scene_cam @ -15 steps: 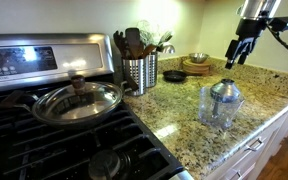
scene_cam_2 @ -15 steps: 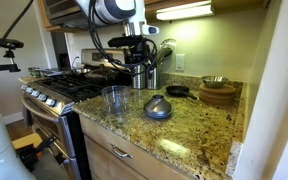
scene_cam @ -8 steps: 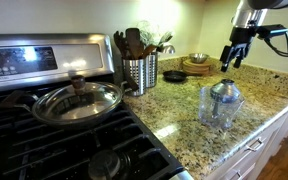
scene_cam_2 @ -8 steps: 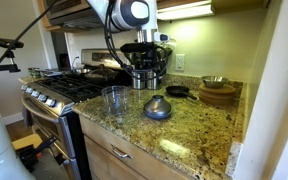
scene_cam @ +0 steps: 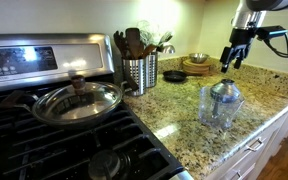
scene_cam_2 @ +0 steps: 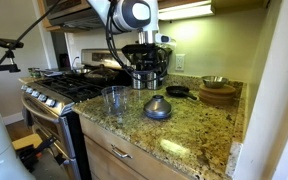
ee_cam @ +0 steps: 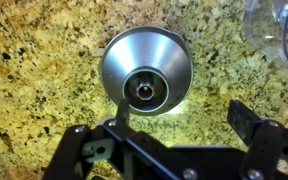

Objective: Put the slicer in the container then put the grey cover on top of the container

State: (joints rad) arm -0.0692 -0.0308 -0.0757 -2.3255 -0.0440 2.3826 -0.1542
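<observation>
The gripper [ee_cam: 164,135] hung wide open and empty above the grey cover [ee_cam: 144,70], near the clear container [ee_cam: 284,35]; the smooth dome might squirt from closing jaws.

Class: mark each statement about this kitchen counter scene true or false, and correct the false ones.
1. The grey cover sits on top of the container. False: it lies on the granite counter beside the container.
2. The gripper is open and holds nothing. True.
3. The steel utensil holder is empty. False: several utensils stand in it.
4. The glass pan lid rests on a pan on the stove. True.
5. In the wrist view, the gripper hangs above the grey cover. True.
</observation>
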